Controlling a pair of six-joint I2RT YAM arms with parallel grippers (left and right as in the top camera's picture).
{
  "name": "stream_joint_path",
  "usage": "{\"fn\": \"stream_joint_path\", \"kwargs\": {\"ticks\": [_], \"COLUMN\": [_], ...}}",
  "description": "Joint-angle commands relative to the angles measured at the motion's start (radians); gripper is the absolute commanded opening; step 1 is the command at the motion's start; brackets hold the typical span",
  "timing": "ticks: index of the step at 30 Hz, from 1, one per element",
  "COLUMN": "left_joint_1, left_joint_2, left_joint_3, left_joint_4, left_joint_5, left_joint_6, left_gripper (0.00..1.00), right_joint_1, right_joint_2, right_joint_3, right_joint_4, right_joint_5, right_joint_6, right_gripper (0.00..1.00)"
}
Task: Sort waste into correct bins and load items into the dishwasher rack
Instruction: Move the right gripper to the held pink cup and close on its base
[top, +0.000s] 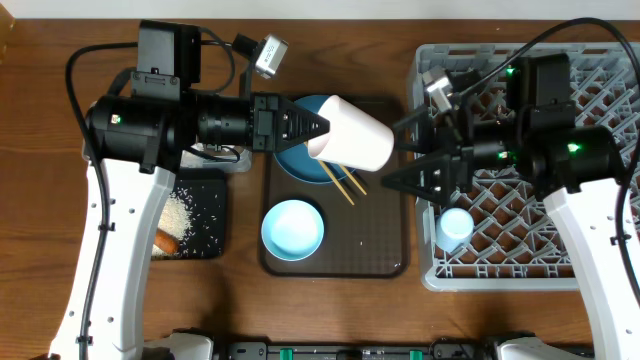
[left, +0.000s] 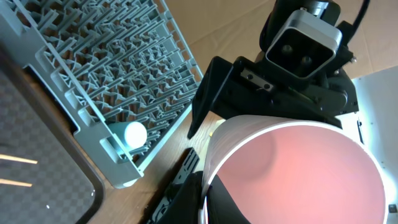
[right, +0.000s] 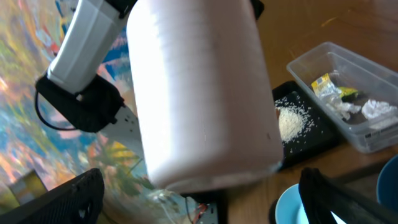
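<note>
My left claw (top: 317, 131) pinches the tall pinkish-white cup (top: 358, 135) at its rim; right claw (top: 399, 155) spread wide, just right of it.

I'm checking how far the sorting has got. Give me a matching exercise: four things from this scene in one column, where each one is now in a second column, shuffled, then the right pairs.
Things
1. pinkish-white cup
2. small light-blue cup
3. pale-blue bowl
4. white rice grains

Places
A. on the black tray
B. in the grey dishwasher rack
C. held by the left gripper
D. on the brown serving tray

Pairs: 1-C, 2-B, 3-D, 4-A
</note>
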Motion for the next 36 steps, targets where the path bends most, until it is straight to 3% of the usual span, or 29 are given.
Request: {"fn": "stream_joint_path", "kwargs": {"ticks": [1, 9, 14, 24, 33, 36], "left_joint_1": [-0.002, -0.002, -0.002, -0.002, -0.002, -0.002], "left_joint_2": [0.0, 0.0, 0.0, 0.0, 0.0, 0.0], "left_joint_3": [0.012, 0.012, 0.012, 0.012, 0.012, 0.012], "left_joint_4": [0.0, -0.004, -0.004, -0.004, -0.008, -0.008], "left_joint_5": [0.03, 0.029, 0.027, 0.026, 0.026, 0.026], "left_joint_6": [0.006, 0.007, 0.007, 0.01, 0.01, 0.01], "left_gripper": [0.06, 0.06, 0.06, 0.06, 0.06, 0.06], "right_joint_1": [0.031, 0.072, 0.072, 0.072, 0.078, 0.085], "right_joint_2": [-0.007, -0.006, -0.006, -0.006, -0.006, -0.006], "right_joint_3": [0.01, 0.01, 0.01, 0.01, 0.01, 0.01], "right_joint_4": [0.023, 0.109, 0.145, 0.21, 0.236, 0.245], "right_joint_5": [0.017, 0.016, -0.007, -0.03, -0.029, -0.029], "right_joint_6": [-0.037, -0.036, -0.035, -0.02, -0.02, -0.02], "right_gripper": [0.99, 0.98, 0.85, 0.77, 0.82, 0.71]}}
